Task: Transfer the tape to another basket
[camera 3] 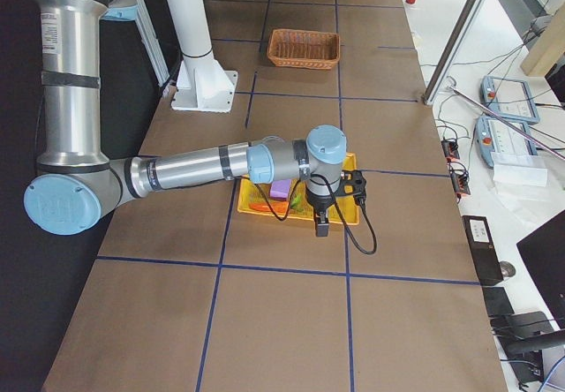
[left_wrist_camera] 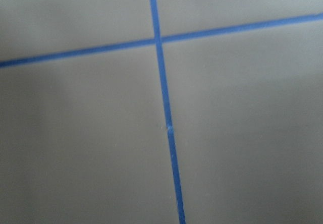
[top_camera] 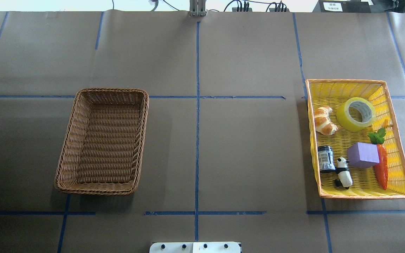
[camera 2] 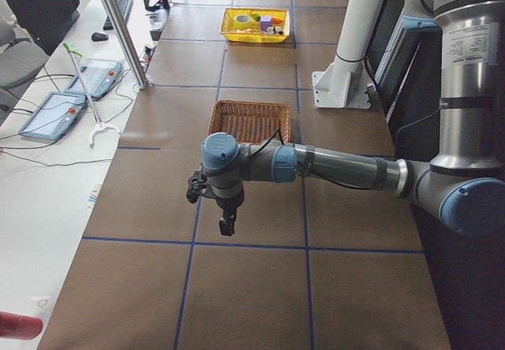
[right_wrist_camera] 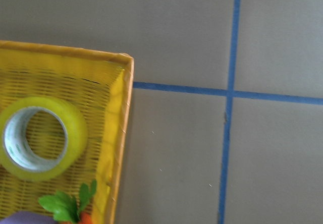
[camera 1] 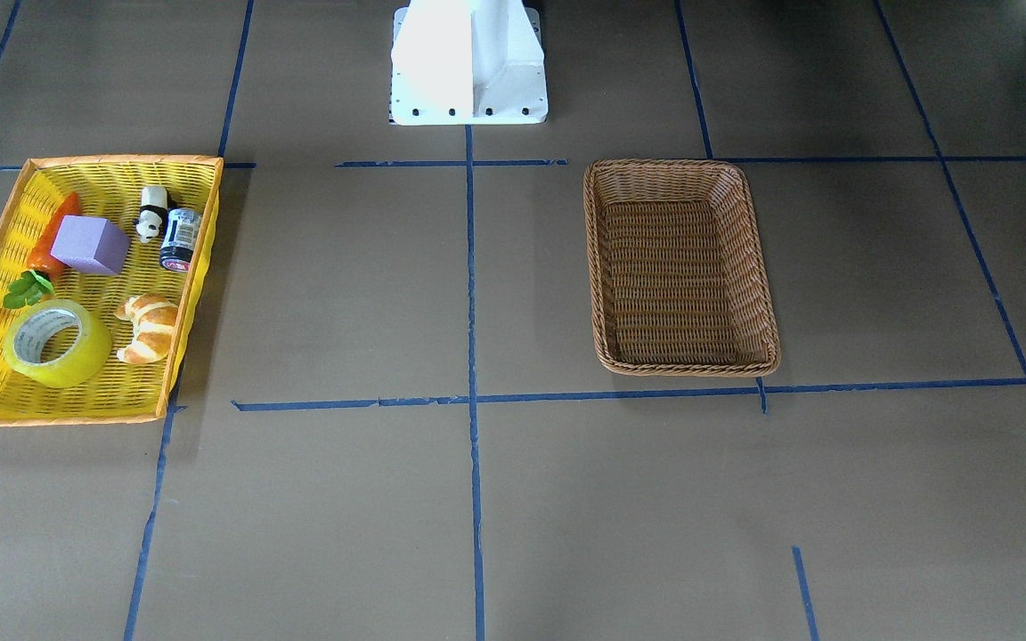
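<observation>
Where left claw (camera 2: 227,225) and right claw (camera 3: 322,224) hang, openness is unclear.

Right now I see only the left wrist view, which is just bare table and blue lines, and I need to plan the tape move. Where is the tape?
Observer: The tape lies hole-up in the yellow tray on the robot's right, beside a croissant.
Operator: And the target basket?
Observer: The brown basket sits on the robot's left side, with nothing in it.
Operator: Which hand is nearer the tape?
Observer: The right hand hangs by the tray corner nearest the tape. The left hand is over bare table on the basket's far side from the tray.
</observation>
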Controlling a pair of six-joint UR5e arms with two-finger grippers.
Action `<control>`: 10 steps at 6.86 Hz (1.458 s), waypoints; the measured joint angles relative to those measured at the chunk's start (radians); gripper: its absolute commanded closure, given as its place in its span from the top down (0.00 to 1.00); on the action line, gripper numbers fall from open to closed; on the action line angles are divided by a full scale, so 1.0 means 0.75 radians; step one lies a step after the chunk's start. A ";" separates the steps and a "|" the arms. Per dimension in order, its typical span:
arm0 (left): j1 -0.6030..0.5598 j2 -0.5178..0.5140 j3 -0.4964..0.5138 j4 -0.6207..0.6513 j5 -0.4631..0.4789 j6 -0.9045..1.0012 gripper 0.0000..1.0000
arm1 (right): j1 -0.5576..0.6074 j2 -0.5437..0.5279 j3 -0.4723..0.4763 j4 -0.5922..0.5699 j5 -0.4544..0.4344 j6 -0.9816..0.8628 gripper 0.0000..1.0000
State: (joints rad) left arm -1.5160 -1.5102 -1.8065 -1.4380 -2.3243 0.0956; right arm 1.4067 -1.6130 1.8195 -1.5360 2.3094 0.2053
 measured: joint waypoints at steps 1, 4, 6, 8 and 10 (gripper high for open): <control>0.000 -0.016 -0.002 -0.003 -0.003 0.000 1.00 | -0.082 0.023 -0.040 0.140 -0.004 0.132 0.99; 0.001 -0.025 -0.005 -0.005 -0.006 0.002 1.00 | -0.251 0.161 -0.193 0.300 -0.011 0.223 0.99; 0.001 -0.025 -0.005 -0.005 -0.008 0.002 1.00 | -0.304 0.176 -0.220 0.307 -0.015 0.230 0.98; 0.001 -0.025 -0.004 -0.005 -0.008 0.003 1.00 | -0.364 0.182 -0.243 0.308 -0.057 0.231 0.98; 0.001 -0.026 -0.003 -0.005 -0.008 0.003 1.00 | -0.395 0.196 -0.270 0.310 -0.077 0.231 0.98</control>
State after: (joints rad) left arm -1.5156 -1.5294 -1.8089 -1.4420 -2.3301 0.0978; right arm 1.1107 -1.4658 1.6170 -1.3035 2.2519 0.3788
